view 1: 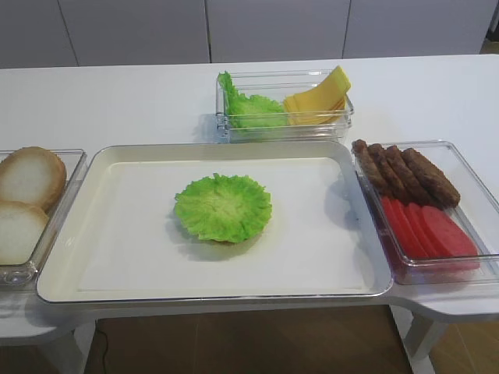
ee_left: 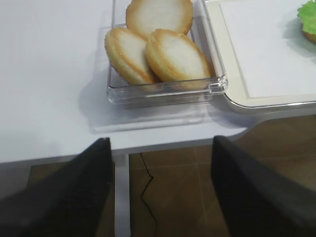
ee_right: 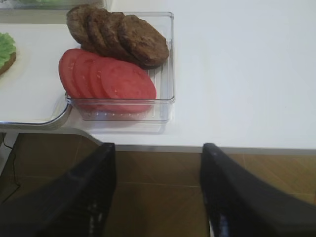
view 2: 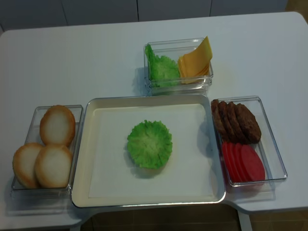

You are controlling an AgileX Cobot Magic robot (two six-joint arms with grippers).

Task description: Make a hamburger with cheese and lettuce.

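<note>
The lettuce (view 2: 149, 144) covers the hamburger (ee_right: 6, 61) at tray (view 2: 96, 192) centre; cheese (view 2: 195, 61) at 12 o'clock. Both pincers, left pincer (ee_left: 160, 190) and right pincer (ee_right: 157, 190), seem wide apart, holding nothing.

table (view 2: 96, 53): white, rounded front corners | floor (ee_right: 163, 182): brown tiles | wall (view 1: 273, 27): pale grey panels

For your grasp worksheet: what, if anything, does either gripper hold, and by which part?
Nothing. The left gripper and right gripper hang open and empty off the table's front edge.
</note>
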